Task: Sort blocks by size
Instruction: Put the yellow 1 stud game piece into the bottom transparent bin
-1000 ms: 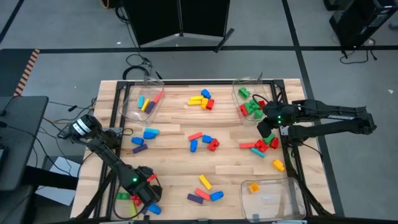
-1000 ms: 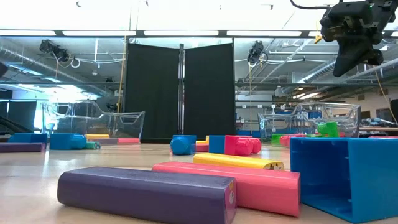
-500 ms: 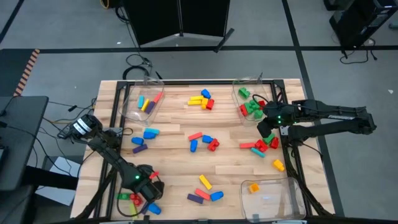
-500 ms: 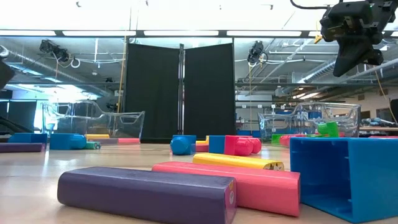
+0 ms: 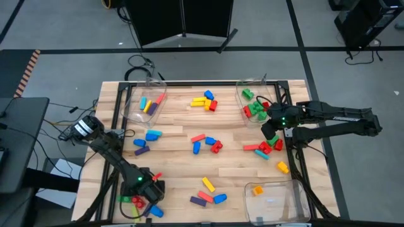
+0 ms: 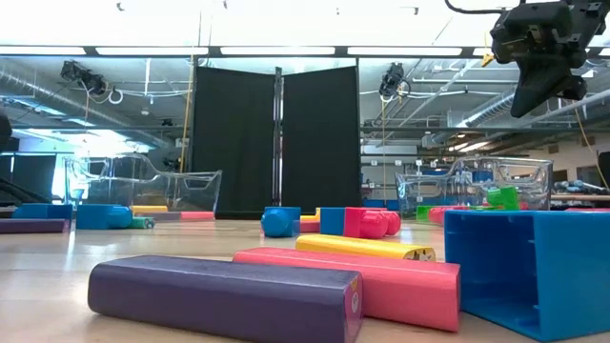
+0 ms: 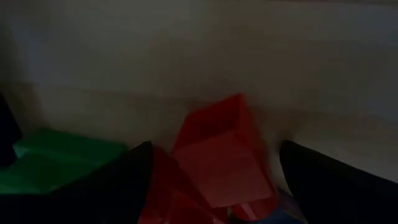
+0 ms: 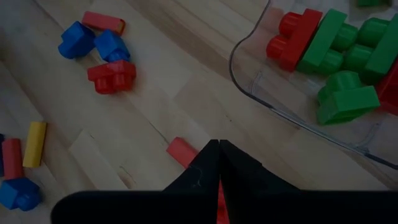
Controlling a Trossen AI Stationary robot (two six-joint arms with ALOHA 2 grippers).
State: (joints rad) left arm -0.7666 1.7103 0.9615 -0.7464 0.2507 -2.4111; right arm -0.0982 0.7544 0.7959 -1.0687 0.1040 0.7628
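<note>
Blocks in several colours lie scattered over the wooden table point(image 5: 177, 157). At the near left, my left gripper point(image 5: 148, 190) points down over a small cluster: a red block point(image 5: 135, 200), a green one point(image 5: 124, 198) and a blue one point(image 5: 155, 212). In the left wrist view its open fingers point(image 7: 124, 186) stand on either side of a red block point(image 7: 217, 146), beside a green block point(image 7: 56, 165); I cannot tell whether they touch it. My right gripper point(image 5: 270, 129) hangs shut and empty, high above the table beside the far right bin point(image 5: 247, 94).
Clear bins stand at the far left point(image 5: 146, 101), holding several bars, and near right point(image 5: 274, 198), holding an orange block point(image 5: 257, 190). The far right bin holds red and green blocks point(image 8: 329, 50). Loose groups lie mid-table point(image 5: 205, 144), far middle point(image 5: 205, 101), near middle point(image 5: 208, 192) and right point(image 5: 268, 148).
My left gripper has rolled about its own pointing line while staying over the near left cluster. The blocks have kept their places.
</note>
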